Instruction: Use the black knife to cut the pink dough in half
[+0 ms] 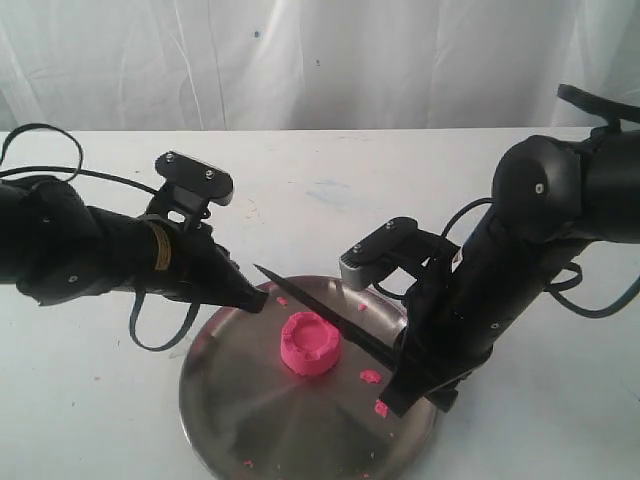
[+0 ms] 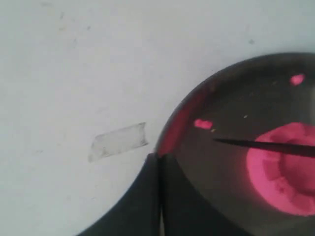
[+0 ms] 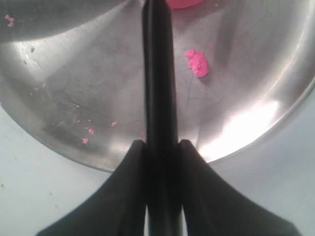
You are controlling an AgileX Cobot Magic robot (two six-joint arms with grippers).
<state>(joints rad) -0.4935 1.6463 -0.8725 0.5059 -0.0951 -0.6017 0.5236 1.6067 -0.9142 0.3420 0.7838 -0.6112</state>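
The pink dough (image 1: 309,344) is one round puck with a notched rim near the middle of the round steel plate (image 1: 230,400). The black knife (image 1: 318,300) slants over the puck's far side, tip pointing left, and I cannot tell whether it touches it. My right gripper (image 1: 405,362) is shut on the knife's handle (image 3: 157,98). My left gripper (image 1: 255,298) is shut with nothing between its fingers, above the plate's left rim (image 2: 170,132). In the left wrist view the knife tip (image 2: 231,142) crosses above the dough (image 2: 285,172).
Small pink crumbs (image 1: 370,377) lie on the plate, one larger bit (image 3: 198,63) beside the knife. A strip of clear tape (image 2: 119,141) sticks to the white table (image 1: 330,190) by the plate. A white curtain hangs behind.
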